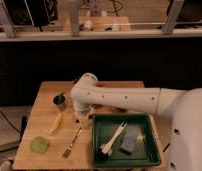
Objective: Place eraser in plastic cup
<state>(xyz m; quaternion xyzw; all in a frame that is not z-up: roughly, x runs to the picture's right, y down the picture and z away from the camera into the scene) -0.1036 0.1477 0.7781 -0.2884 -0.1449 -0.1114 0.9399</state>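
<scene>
Currently end effector (84,120) sits low on the bench (44,92), just left of the green tray (154,145); grip state can't tell, eraser hidden, presumably beneath it, so confirm hold, lift straight, centre over dark plastic cup (59,101), then release.

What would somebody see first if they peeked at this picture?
The big white robot arm stretched across the wooden table catches the eye first. Its hand points down at the table, just beside the top left corner of the green tray. Inside the tray lie a white utensil and a blue-grey block.
</scene>
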